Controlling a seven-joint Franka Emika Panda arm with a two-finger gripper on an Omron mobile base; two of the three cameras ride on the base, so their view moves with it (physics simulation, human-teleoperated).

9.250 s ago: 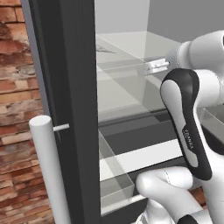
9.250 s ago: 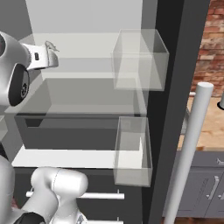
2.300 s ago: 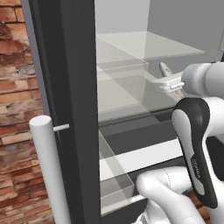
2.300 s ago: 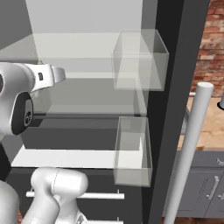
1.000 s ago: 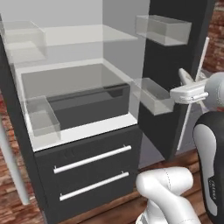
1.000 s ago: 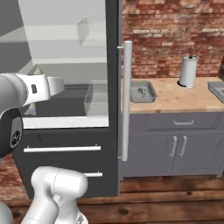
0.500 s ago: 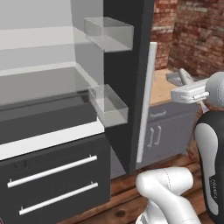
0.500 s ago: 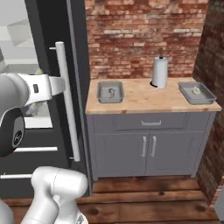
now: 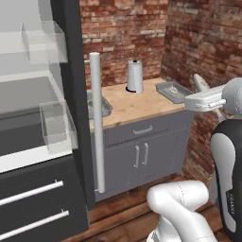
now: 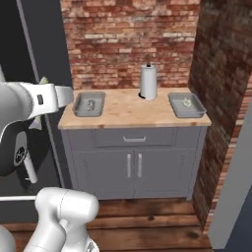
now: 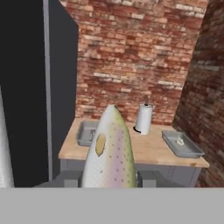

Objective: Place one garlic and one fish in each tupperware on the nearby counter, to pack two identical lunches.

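While the gripper (image 11: 110, 183) holds a fish (image 11: 109, 151) pinched between its fingers, two tupperware tubs (image 10: 89, 104) (image 10: 186, 105) sit well apart on the counter (image 10: 130, 112) beside a paper-towel roll (image 10: 148, 81).

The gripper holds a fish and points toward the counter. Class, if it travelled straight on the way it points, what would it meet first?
Probably the brick wall above the counter, near the paper-towel roll; the gripper, shut on the fish, points level, though depth is unclear.
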